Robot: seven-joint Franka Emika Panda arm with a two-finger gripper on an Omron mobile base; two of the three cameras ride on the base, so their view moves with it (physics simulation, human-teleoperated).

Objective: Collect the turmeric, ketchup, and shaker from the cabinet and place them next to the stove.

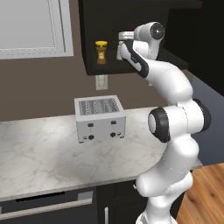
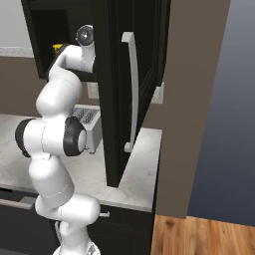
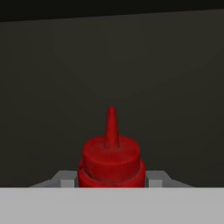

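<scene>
arm raised into cabinet (image 1: 131, 8) | gripper (image 3: 112, 183) clamping ketchup (image 3: 111, 162)

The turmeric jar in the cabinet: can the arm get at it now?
Probably not yet. The fingers are shut on the ketchup, so that must go first. The turmeric itself stands free on the cabinet shelf, with nothing in front.

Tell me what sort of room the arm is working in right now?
A rendered home kitchen, most likely: a toaster stands on a marble counter, and a black wall cabinet above holds a turmeric jar and the ketchup.
</scene>
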